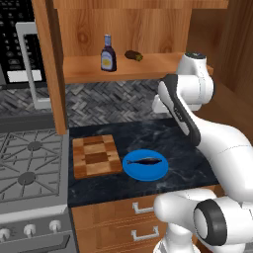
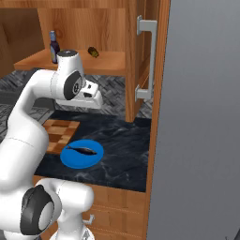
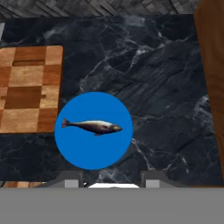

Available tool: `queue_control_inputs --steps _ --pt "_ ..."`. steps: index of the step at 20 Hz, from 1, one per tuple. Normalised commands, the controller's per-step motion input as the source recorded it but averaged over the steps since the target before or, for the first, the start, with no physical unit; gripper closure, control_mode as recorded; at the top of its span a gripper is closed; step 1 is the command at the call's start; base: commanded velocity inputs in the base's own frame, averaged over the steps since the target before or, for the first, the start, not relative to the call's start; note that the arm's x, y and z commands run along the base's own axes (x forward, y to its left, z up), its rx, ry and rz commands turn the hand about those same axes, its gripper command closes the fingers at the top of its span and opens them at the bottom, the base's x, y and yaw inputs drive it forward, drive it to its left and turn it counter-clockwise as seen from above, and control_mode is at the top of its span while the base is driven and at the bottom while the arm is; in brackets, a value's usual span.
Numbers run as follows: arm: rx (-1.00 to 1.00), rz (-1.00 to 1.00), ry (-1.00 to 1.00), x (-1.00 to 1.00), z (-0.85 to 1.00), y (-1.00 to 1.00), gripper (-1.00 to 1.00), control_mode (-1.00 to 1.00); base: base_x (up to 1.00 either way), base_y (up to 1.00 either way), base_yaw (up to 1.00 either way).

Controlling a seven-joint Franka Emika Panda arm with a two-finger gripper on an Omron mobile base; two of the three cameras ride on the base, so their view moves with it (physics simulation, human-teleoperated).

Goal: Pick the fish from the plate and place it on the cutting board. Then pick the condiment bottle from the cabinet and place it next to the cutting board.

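Fish (image 3: pixel 92 127) lying across blue plate (image 3: pixel 94 155) on dark counter (image 3: pixel 166 109), checkered cutting board (image 3: pixel 28 87) at its ten o'clock, gripper (image 3: pixel 113 181) above, jaw spread wide, nothing held.

A gas stove (image 1: pixel 29 168) adjoins the dark marble counter (image 1: pixel 148 133).

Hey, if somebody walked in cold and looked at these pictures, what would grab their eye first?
Probably the flat round bright blue plate on the black marble counter, with a slender dark grey-blue fish lying across it. Beside it sits the checkered wooden cutting board, and the big white robot arm looms above.
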Motion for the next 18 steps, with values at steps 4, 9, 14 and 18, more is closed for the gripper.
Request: queue_control_inputs --steps 4,9,14,18 --pt "0.0 0.0 0.0 -0.02 -0.01 0.0 -1.0 -1.0 0.0 0.0 0.0" --pt "0.0 0.03 0.02 -0.03 -0.18 0.01 -1.0 -1.0 0.0 0.0 0.0" --pt "0.0 0.1 0.04 -0.01 -0.22 0.0 -1.0 -1.0 0.0 0.0 0.0" --pt "0.0 0.15 0.02 0.0 -0.2 0.0 -1.0 -1.0 0.0 0.0 0.0"
